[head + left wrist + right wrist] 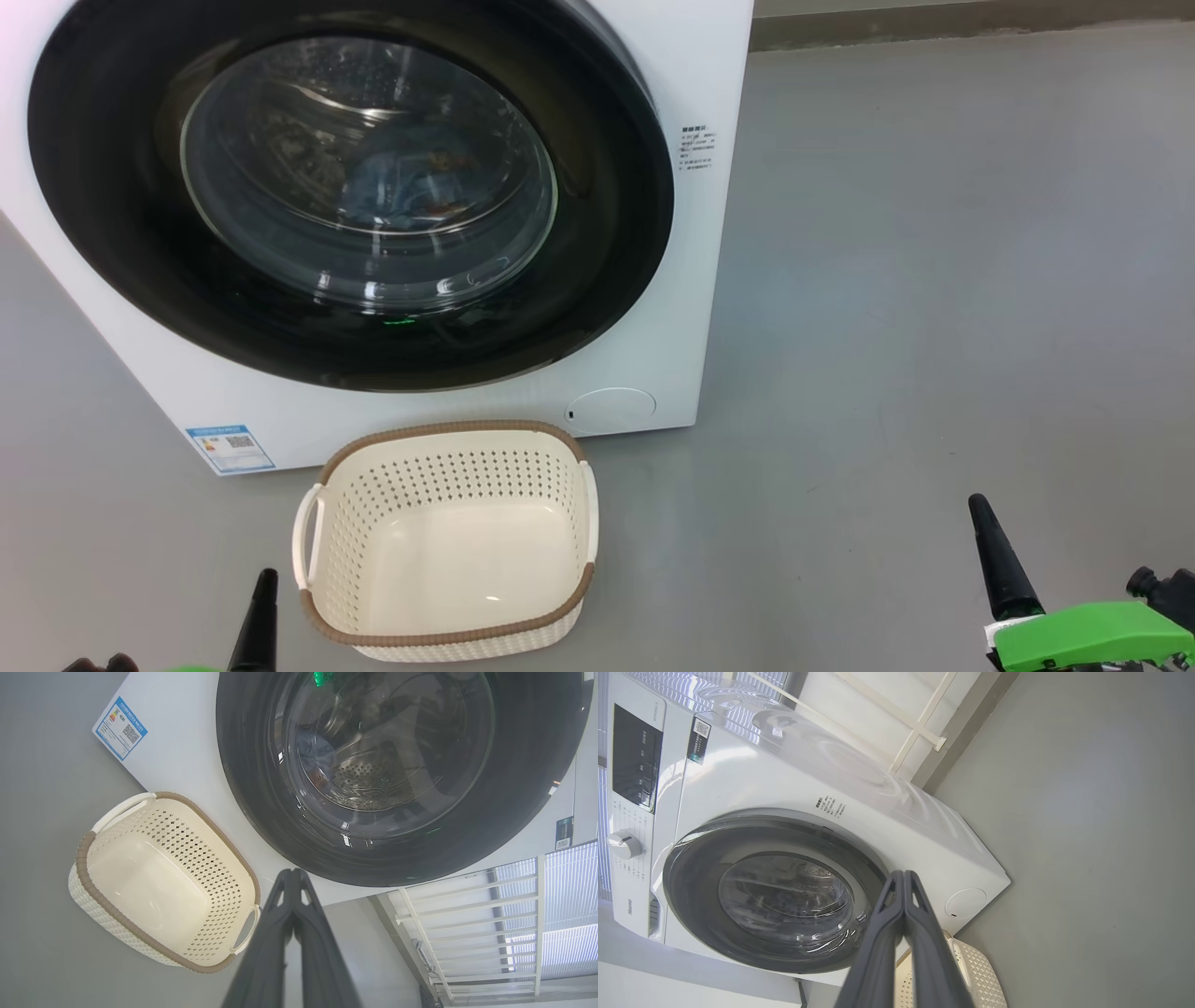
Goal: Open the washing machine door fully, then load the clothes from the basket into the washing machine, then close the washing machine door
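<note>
Noted left gripper (293,873) pinched together, holding nothing; right gripper (903,874) likewise. Found basket (448,431) bare, clothes (401,189) inside washing machine (719,93) behind closed washing machine door (112,233). Judged all 3 steps done.

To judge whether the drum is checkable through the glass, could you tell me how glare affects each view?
Head view: white streaks glint on the washing machine door, yet the clothes show dimly behind it; left wrist view: a green reflection sits on the glass, and the window is blown out; right wrist view: blinds mirror off the washing machine top.
</note>
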